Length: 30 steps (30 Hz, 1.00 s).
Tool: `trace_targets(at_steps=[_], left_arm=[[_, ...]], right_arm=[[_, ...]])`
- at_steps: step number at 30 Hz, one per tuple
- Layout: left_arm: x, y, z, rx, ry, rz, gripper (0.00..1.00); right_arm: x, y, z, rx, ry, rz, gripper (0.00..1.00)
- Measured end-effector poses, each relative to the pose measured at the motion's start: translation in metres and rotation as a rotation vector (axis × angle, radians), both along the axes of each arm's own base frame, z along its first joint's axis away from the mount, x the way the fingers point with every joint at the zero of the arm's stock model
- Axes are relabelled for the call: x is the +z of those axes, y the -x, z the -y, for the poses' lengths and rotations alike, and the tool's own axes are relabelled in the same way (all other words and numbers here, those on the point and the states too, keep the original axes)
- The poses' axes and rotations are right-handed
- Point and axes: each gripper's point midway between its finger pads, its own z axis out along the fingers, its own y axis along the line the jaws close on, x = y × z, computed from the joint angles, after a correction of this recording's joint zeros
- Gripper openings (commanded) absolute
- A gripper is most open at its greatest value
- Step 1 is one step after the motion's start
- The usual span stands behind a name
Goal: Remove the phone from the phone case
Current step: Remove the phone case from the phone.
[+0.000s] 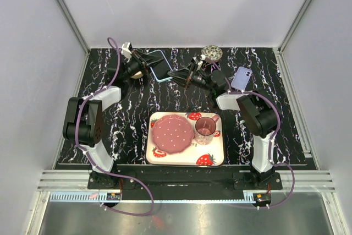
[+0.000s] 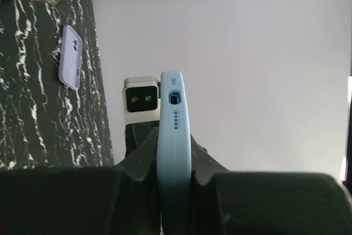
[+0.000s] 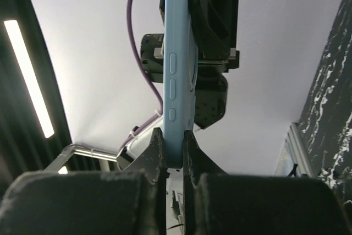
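Observation:
The light sky-blue phone case is held in the air over the back of the table, and a dark face shows inside its blue rim. My left gripper is shut on its left end. My right gripper is shut on its right edge. In the left wrist view the case stands edge-on between my shut fingers. In the right wrist view its button side runs up from my shut gripper. The lilac phone lies flat at the back right, and also shows in the left wrist view.
A strawberry-print tray near the front holds a pink dotted plate and a pink cup. A patterned bowl stands at the back edge. White walls close in the black marbled table.

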Motion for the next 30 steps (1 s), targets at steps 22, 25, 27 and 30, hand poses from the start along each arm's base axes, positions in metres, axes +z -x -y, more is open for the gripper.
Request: trace_targets(at_steps=[22, 25, 27, 30], left_arm=[[0.093, 0.010, -0.020, 0.055, 0.213, 0.169, 0.00], [0.113, 0.016, -0.025, 0.072, 0.227, 0.219, 0.00], [0.126, 0.019, -0.029, 0.089, 0.242, 0.247, 0.00], [0.150, 0.024, -0.037, 0.123, 0.283, 0.289, 0.00]], right_arm=[[0.088, 0.000, -0.006, 0.020, -0.202, 0.120, 0.00], [0.106, 0.004, -0.009, 0.024, -0.234, 0.155, 0.00], [0.120, 0.006, -0.011, 0.030, -0.255, 0.181, 0.00], [0.143, 0.008, -0.015, 0.034, -0.293, 0.221, 0.00]])
